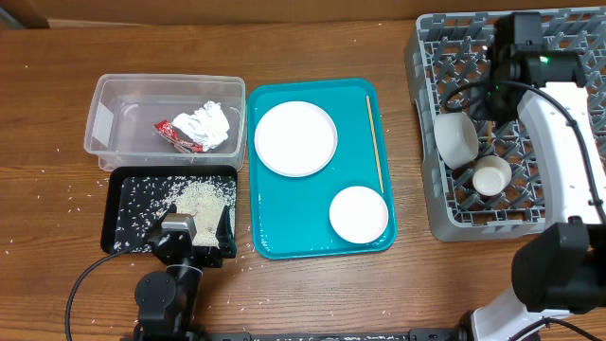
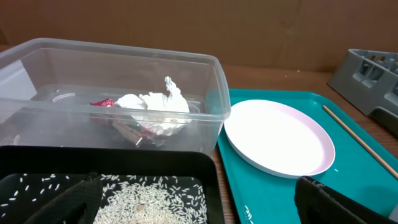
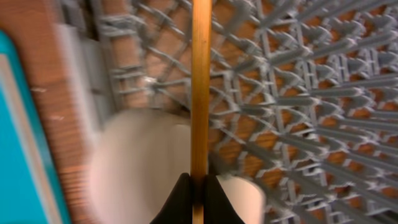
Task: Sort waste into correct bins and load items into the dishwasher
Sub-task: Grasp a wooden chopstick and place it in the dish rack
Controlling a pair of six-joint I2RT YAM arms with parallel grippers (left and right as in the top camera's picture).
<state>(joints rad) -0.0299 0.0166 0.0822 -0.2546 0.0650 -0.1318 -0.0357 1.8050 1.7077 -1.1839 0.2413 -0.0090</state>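
Note:
The grey dish rack (image 1: 530, 204) at the right holds a white bowl (image 1: 455, 138) and a small white cup (image 1: 491, 175). My right gripper (image 1: 490, 95) hangs over it. In the right wrist view it (image 3: 199, 193) is shut on a wooden chopstick (image 3: 200, 81) above the rack lattice (image 3: 311, 93) and the blurred bowl (image 3: 143, 162). The clear tub (image 1: 114, 104) holds the napkin (image 1: 210, 125) and the wrapper (image 1: 175, 133). The black tray (image 1: 128, 223) holds rice (image 1: 204, 197). My left gripper (image 2: 199, 211) is open and empty over the tray's front right corner.
A teal tray (image 1: 294, 218) in the middle carries a large pale plate (image 1: 295, 138), a smaller white round dish (image 1: 359, 213) and a second chopstick (image 1: 374, 142). Loose rice grains lie on the wooden table around the black tray.

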